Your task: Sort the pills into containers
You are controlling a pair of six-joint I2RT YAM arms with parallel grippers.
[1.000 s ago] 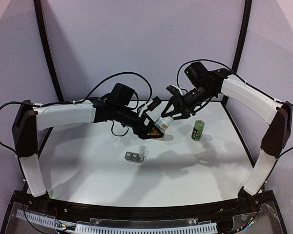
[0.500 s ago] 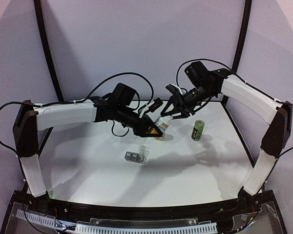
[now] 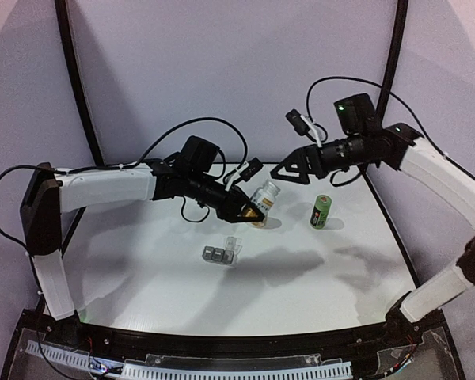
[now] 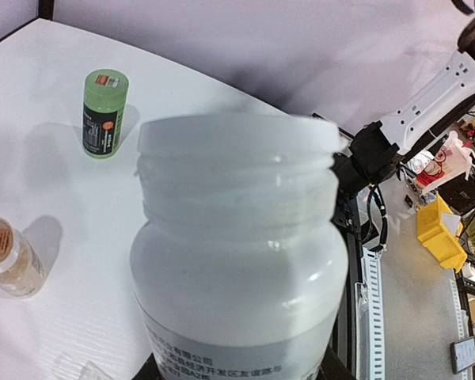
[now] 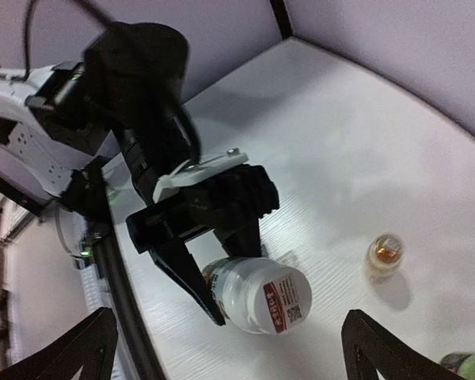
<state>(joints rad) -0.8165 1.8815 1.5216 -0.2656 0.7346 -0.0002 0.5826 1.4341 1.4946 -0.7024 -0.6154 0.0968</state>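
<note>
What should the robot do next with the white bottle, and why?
Probably move the open right end effector onto the cap and twist it: the left end effector holds the bottle, and its cap looks still on.

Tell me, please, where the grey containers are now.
Top view: the containers lie just left of the table's centre, in front of the white bottle, with the green bottle farther right.

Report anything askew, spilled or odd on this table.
Nothing looks spilled or damaged. The one thing askew is the white bottle, held at a slant in the left end effector. The green bottle stands upright; the containers lie flat, one clear lid apparently raised.
</note>
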